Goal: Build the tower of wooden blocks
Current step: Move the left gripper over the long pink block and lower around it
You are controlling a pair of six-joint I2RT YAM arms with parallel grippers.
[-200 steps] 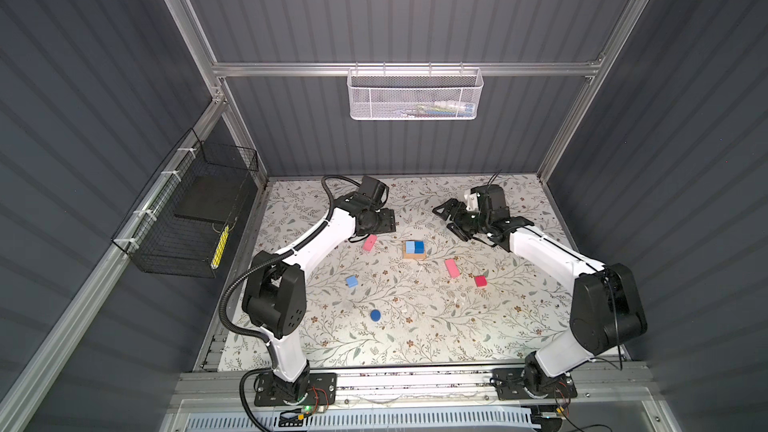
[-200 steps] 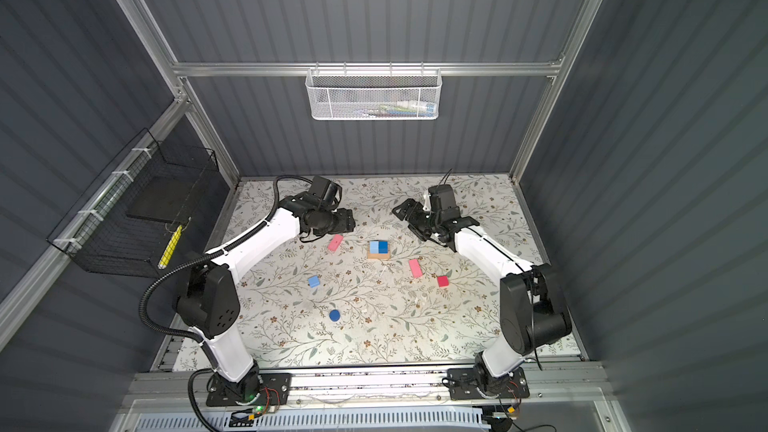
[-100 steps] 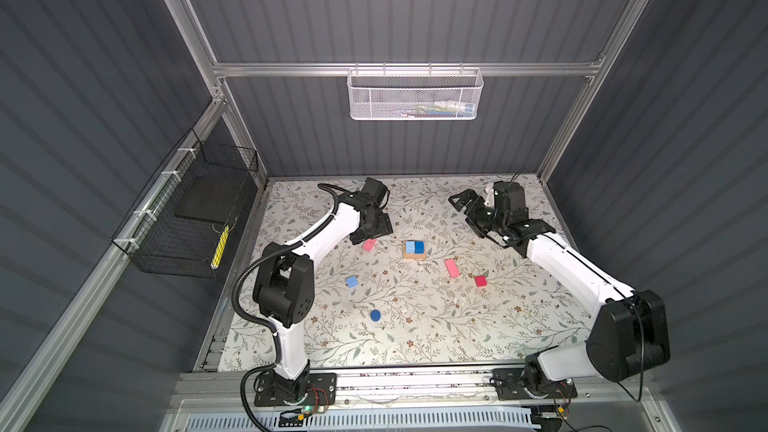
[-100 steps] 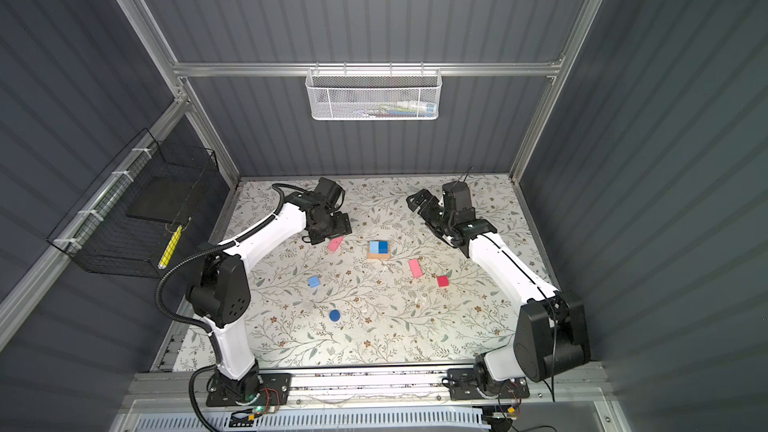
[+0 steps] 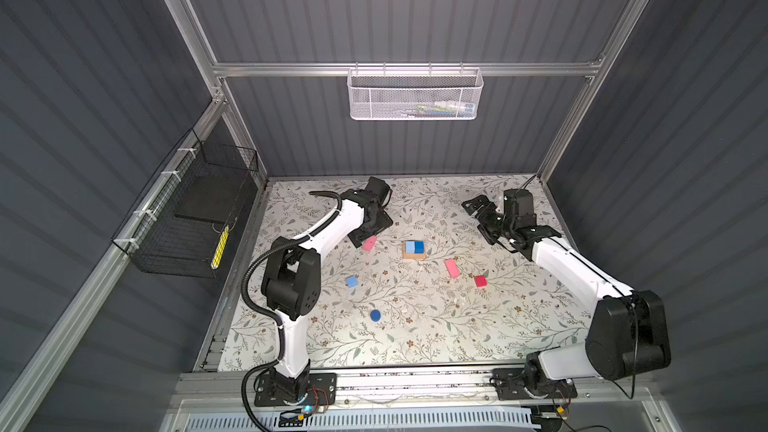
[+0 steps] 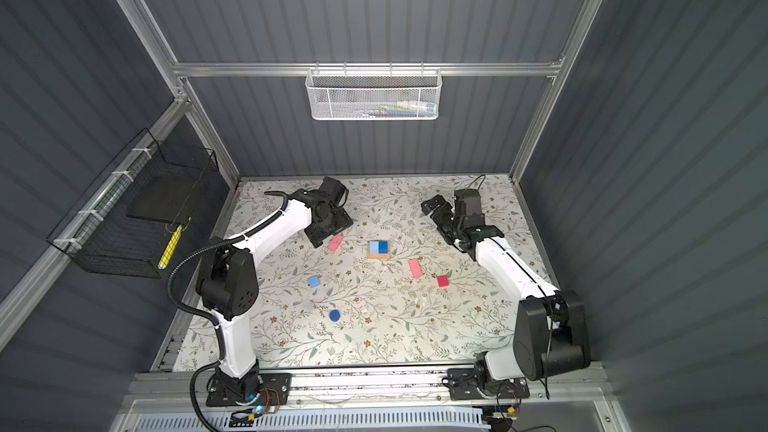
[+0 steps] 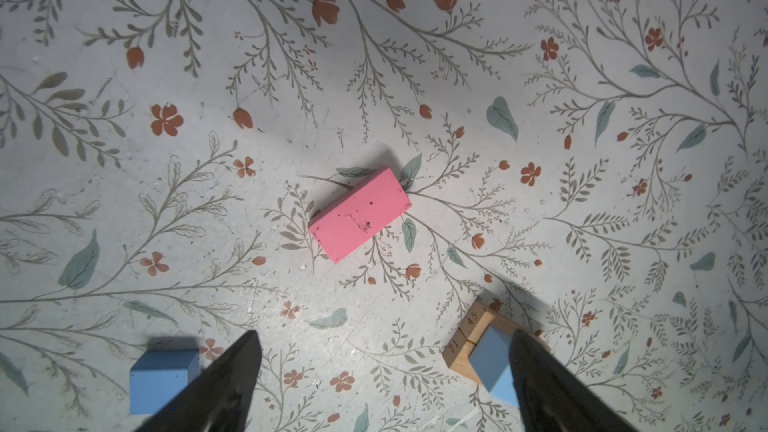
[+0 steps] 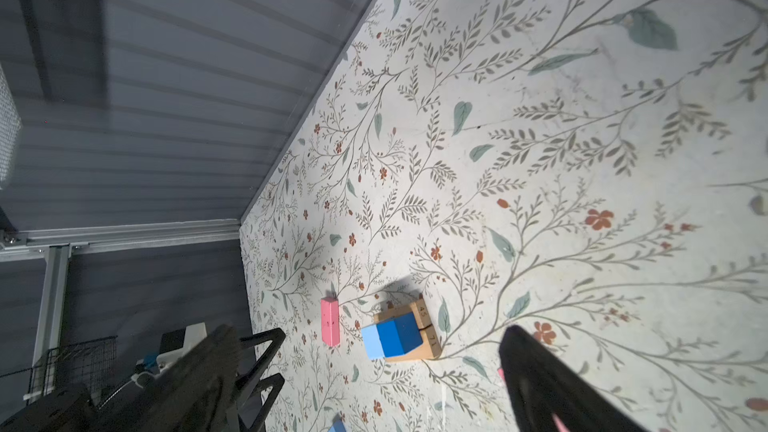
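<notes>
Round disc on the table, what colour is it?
The round disc is dark blue, seen best in a top view.

White arms (image 5: 332, 230), black joints (image 5: 291, 280) (corrugated cable (image 5: 326, 194))

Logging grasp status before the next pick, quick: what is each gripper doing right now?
Left gripper: open, holding nothing.
Right gripper: open, holding nothing.
</notes>
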